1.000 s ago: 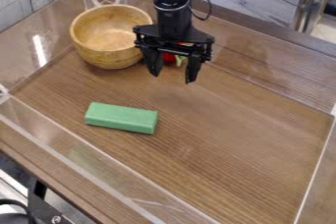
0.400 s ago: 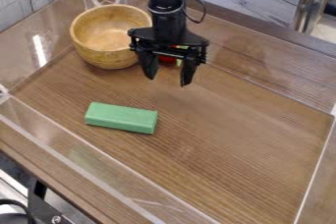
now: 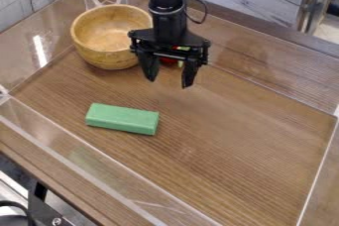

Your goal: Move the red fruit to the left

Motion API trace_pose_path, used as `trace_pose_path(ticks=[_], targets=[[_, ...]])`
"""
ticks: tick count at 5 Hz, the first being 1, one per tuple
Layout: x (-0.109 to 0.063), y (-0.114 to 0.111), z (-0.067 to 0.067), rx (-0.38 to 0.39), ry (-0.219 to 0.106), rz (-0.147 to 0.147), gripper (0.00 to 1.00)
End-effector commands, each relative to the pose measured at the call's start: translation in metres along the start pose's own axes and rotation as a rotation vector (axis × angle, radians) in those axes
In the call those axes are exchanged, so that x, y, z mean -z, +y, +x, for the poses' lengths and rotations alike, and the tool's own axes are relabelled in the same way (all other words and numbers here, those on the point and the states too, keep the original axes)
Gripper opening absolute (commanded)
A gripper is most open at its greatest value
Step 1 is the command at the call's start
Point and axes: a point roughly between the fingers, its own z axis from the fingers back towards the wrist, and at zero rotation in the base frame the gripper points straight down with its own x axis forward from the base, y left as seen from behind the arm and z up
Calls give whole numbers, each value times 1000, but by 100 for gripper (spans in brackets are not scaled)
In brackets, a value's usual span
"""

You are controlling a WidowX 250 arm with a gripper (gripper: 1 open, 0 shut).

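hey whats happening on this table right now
A single robot arm is working over a wooden table. Its gripper hangs just right of the wooden bowl, jaws pointing down, with a bit of the red fruit showing between them. Whether the jaws are actually clamped on the fruit is hard to tell. A flat green block lies untouched nearer the camera.

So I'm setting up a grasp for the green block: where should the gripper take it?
Grip the green block across its short width, mid-length, coming straight down from above. It lies flat on the table, long and narrow, with bare wood along both long sides.
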Motion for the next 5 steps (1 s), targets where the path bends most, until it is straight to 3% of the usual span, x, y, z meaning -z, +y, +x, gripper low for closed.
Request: trace_pose_path(ticks=[1, 5], targets=[[-18, -2, 5, -1, -60, -12, 100], [-14, -5, 2, -4, -50, -11, 100]])
